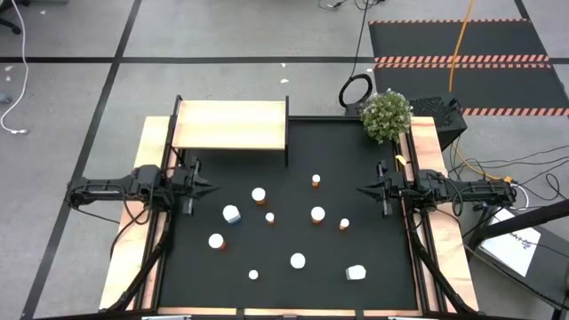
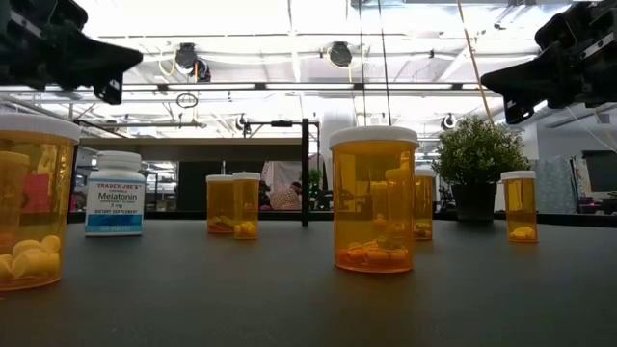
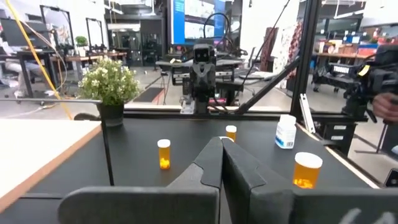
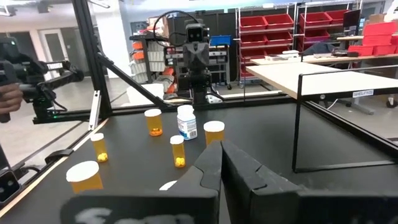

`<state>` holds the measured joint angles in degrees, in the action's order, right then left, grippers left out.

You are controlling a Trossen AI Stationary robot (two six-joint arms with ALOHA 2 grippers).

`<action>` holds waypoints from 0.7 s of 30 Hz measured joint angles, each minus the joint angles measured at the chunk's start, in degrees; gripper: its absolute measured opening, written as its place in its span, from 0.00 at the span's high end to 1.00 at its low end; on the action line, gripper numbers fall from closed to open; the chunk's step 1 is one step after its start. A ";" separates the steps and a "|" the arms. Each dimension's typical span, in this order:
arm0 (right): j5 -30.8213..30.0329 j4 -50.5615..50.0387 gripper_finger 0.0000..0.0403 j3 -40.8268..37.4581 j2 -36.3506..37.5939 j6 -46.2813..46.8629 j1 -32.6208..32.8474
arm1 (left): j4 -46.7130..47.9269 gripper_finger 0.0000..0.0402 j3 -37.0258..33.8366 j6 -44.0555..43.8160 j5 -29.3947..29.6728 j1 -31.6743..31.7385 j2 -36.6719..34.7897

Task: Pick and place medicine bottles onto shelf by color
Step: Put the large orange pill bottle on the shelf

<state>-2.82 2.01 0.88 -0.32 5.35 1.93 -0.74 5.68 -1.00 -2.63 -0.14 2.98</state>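
Several medicine bottles stand scattered on the black mat (image 1: 293, 151), resting on their bases. Most are orange with white caps, such as one (image 1: 317, 213) near the middle and a large one (image 2: 374, 198) close to the low camera. A white bottle with a blue label (image 1: 231, 213) stands left of centre, and another white one (image 1: 356, 272) is near the front right. The light-wood shelf (image 1: 229, 124) stands on thin black legs at the far left. My left gripper (image 1: 210, 187) hovers shut at the mat's left edge. My right gripper (image 1: 363, 189) hovers shut at the right edge. Both point level toward the middle.
A potted plant (image 1: 387, 116) sits at the mat's far right corner. Wooden boards (image 1: 133, 258) border the mat left and right. In the right wrist view a person's hand (image 4: 7, 93) holds a device beyond the table.
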 joint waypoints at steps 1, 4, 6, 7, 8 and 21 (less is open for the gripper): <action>-0.01 -0.03 1.00 0.01 0.01 -0.01 0.00 | 0.99 0.99 1.50 0.00 0.15 0.00 1.18; -0.10 -0.03 1.00 0.00 0.02 -0.01 0.00 | 4.52 0.99 7.00 -0.73 0.26 0.00 5.69; -0.16 0.01 1.00 0.01 0.00 0.02 0.00 | 8.09 1.00 11.47 -1.05 0.28 0.00 9.33; -0.16 0.01 1.00 0.01 0.00 0.02 0.00 | 10.19 1.00 14.00 -1.10 0.28 0.00 11.38; -0.20 0.01 1.00 0.01 0.00 0.01 0.00 | 12.60 1.00 16.58 -1.33 0.26 0.00 13.37; -0.29 -0.04 1.00 0.01 0.00 1.29 0.00 | 41.22 0.99 47.04 -6.62 0.51 -4.12 39.68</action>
<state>-3.12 1.98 0.89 -0.32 6.64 1.93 40.48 52.72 -7.62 -2.12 -4.26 42.66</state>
